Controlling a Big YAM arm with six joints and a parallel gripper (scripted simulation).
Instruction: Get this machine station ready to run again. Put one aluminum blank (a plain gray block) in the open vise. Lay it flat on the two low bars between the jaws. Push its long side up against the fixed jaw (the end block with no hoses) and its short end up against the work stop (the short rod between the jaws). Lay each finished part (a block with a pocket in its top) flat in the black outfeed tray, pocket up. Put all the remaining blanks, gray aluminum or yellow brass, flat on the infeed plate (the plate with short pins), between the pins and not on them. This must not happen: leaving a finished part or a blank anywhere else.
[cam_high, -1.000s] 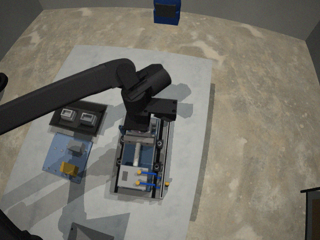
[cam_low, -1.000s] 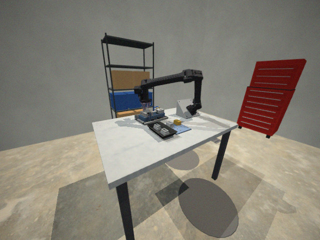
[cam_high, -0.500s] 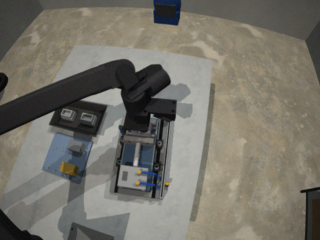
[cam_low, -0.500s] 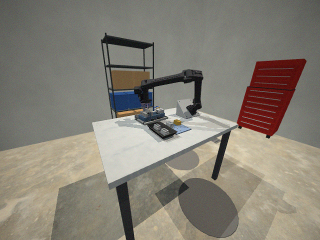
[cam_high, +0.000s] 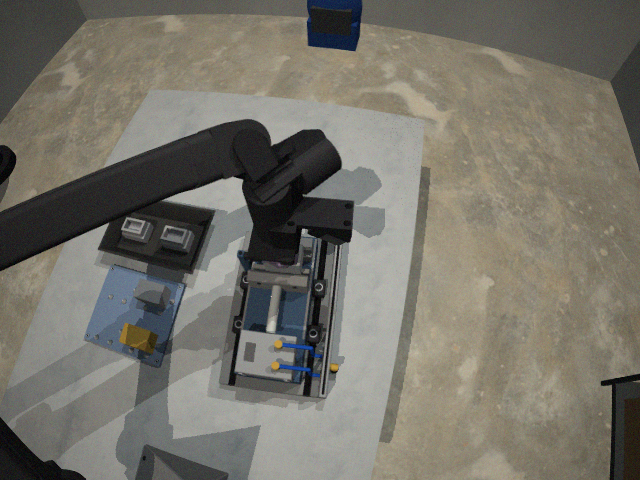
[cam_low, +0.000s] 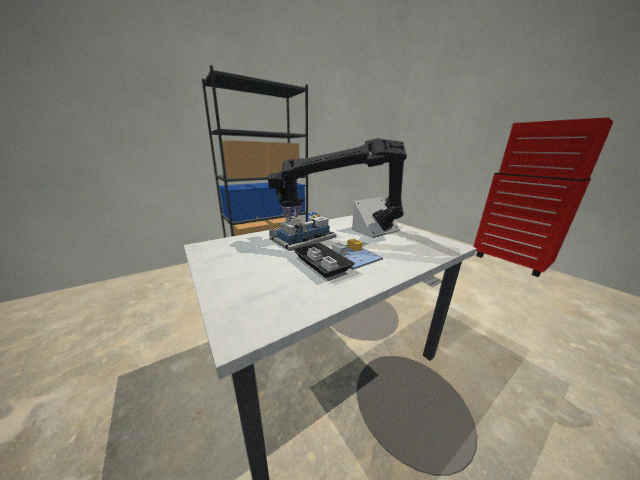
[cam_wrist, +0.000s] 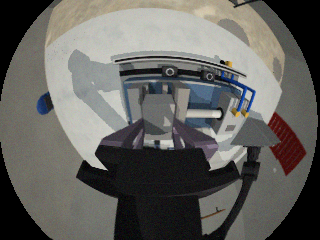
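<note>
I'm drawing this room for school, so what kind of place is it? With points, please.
Probably a workshop: there's a robot arm on a table (cam_high: 392, 155) (cam_low: 248, 310), a red tool cabinet (cam_low: 537, 206) (cam_wrist: 286, 145), and a tall shelf rack (cam_low: 258, 85) with boxes.

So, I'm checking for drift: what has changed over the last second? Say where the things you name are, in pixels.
Nothing visibly. The gripper (cam_high: 279, 262) (cam_low: 292, 212) (cam_wrist: 158, 121) stays at the vise (cam_high: 296, 312) (cam_low: 308, 236) (cam_wrist: 202, 95); the outfeed tray (cam_high: 147, 254) (cam_low: 342, 271) and infeed plate (cam_high: 103, 321) (cam_low: 370, 258) keep their blocks. Earlier wrist views are missing, so slight finger motion can't be ruled out.
</note>
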